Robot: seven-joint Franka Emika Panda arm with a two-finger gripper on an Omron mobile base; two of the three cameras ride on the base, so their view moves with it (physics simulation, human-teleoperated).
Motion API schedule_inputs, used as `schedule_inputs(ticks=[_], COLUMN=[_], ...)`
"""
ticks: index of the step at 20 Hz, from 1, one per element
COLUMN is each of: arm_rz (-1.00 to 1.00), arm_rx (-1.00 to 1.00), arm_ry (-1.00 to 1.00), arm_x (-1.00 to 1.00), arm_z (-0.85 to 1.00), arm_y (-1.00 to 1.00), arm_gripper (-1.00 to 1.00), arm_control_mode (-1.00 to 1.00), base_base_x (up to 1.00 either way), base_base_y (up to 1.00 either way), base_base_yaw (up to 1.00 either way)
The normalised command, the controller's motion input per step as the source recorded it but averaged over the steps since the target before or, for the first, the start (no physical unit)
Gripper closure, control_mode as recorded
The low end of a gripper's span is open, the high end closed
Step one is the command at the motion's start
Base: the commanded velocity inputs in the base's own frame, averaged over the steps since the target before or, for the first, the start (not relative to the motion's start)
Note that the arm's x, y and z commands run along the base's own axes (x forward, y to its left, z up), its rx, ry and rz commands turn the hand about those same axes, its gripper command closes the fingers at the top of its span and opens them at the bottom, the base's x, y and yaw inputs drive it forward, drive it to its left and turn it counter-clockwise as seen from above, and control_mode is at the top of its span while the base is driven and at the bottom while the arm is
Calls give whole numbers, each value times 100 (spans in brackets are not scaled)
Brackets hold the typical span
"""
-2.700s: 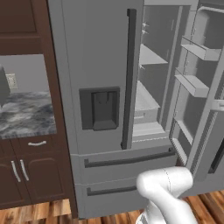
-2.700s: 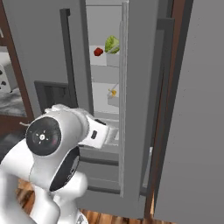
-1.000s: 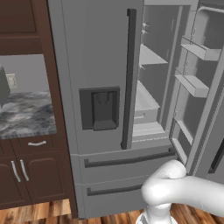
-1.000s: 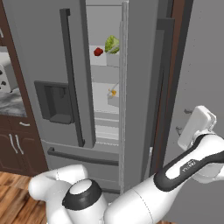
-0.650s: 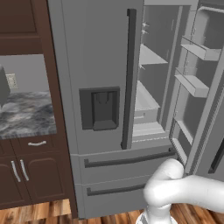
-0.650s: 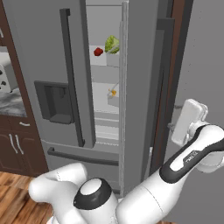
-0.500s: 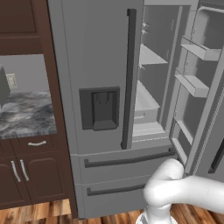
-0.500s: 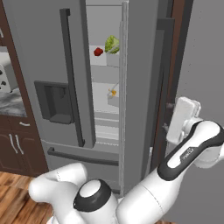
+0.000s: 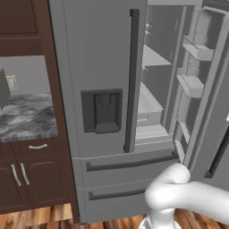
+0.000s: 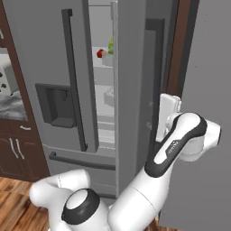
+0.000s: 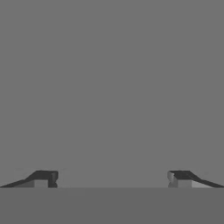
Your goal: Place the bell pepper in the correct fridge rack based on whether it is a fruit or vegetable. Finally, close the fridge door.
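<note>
With the bell pepper already on a fridge rack inside, our claw, fingers apart and empty, faces the open fridge door, so we judge pushing it shut comes next.

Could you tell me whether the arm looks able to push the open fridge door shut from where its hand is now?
Probably yes. The hand sits right at the outer face of the open fridge door, the open gripper faces a flat grey surface up close, and nothing lies between them.

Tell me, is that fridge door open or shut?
Open. The right fridge door stands swung out, its bins and the inner shelves in plain sight.
</note>
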Motion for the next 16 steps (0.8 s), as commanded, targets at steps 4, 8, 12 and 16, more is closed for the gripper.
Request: schedule_inputs(ticks=[4, 8, 12, 16], arm_rz=[0, -13, -25, -29], arm_rx=[-6, -8, -8, -8], arm_ry=[-12, -13, -6, -2], arm_x=[0, 6, 34, 35], arm_z=[19, 21, 27, 20], arm_y=[100, 99, 87, 79], arm_gripper=[-100, -100, -100, -100], arm_control_mode=[-100, -100, -100, -100], base_base_x=[0, 0, 0, 0], base_base_y=[0, 0, 0, 0], base_base_yaw=[0, 0, 0, 0])
